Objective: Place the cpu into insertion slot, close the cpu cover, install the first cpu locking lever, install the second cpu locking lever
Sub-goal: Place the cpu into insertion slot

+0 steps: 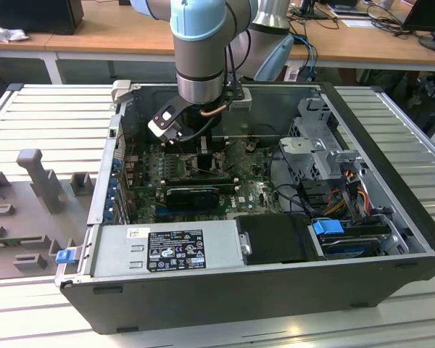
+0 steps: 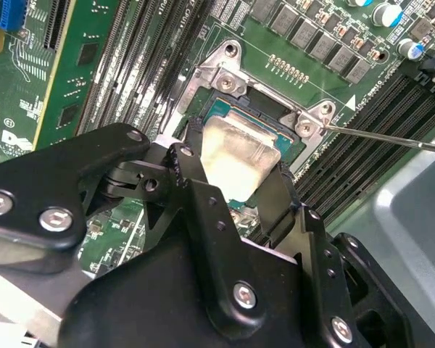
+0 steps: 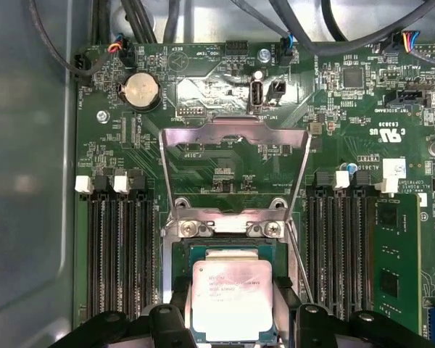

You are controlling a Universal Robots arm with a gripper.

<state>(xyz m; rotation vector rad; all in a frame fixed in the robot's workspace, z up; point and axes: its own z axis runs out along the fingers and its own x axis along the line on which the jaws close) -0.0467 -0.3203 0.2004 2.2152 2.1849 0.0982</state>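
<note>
My gripper (image 2: 235, 165) (image 3: 230, 293) reaches down into the open computer case in the exterior view (image 1: 203, 148). Its black fingers (image 2: 192, 148) press against two opposite edges of the cpu (image 2: 235, 152) (image 3: 228, 297), a silver-grey square chip. The chip lies level in or just above the insertion slot (image 2: 272, 114) (image 3: 225, 251), ringed by silver metal on the green board. Beyond the slot the cpu cover (image 3: 235, 132), a silver frame with a big window, stands swung open. One thin wire locking lever (image 2: 380, 135) (image 3: 299, 264) slants up beside the slot.
Long black memory slots (image 3: 123, 246) (image 3: 344, 246) flank the socket on both sides. A coin battery (image 3: 139, 90) and cables sit past the cover. The exterior view shows a black card (image 1: 192, 194), the power supply (image 1: 167, 250) in front and a drive cage (image 1: 319, 145) toward its right.
</note>
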